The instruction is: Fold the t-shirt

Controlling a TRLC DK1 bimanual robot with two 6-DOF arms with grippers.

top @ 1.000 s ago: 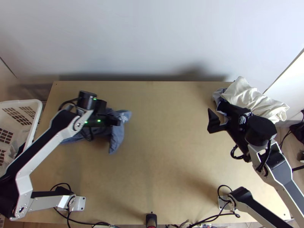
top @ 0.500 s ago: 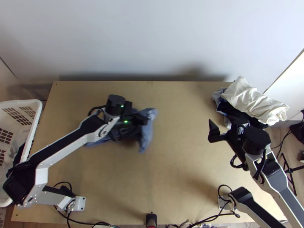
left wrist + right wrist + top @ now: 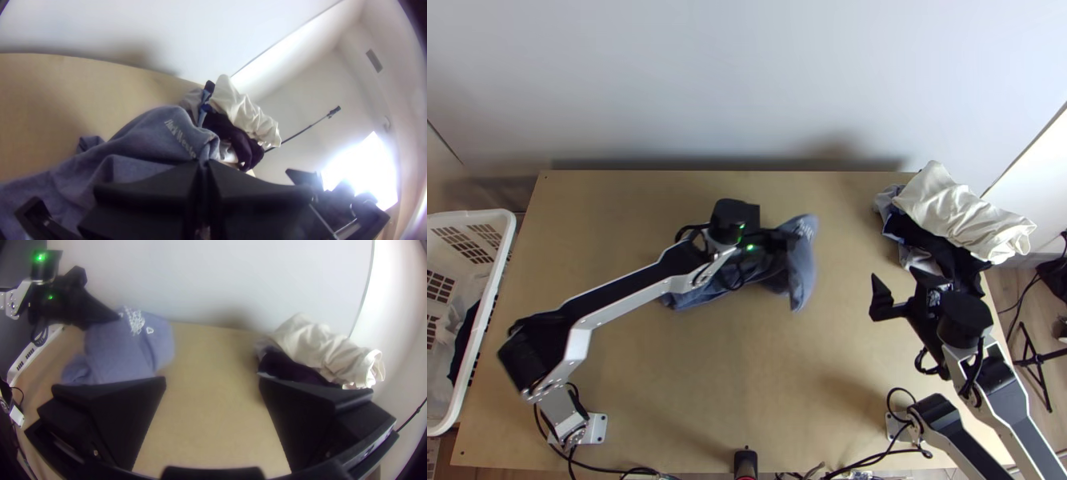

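Observation:
Near the middle of the table, the left gripper (image 3: 797, 238) is shut on the blue-grey t-shirt (image 3: 802, 268), which hangs bunched beneath it. In the left wrist view the left gripper (image 3: 203, 165) pinches a fold of the t-shirt (image 3: 147, 133) beside its pale lettering. The right gripper (image 3: 897, 290) stands open over the table's right part, with nothing between its fingers. In the right wrist view the fingers of the right gripper (image 3: 212, 381) are wide apart, and the t-shirt (image 3: 122, 351) with its white print hangs from the left arm's gripper.
A heap of clothes with a cream cloth (image 3: 959, 212) on top and dark cloth (image 3: 939, 246) below lies at the table's back right corner. A white basket (image 3: 503, 240) with cloth inside stands at the left edge. A pale wall rises behind the table.
The left gripper has carried the t-shirt from the table's left part to the right, toward the middle. The right arm has shifted slightly toward the near edge, its gripper still open.

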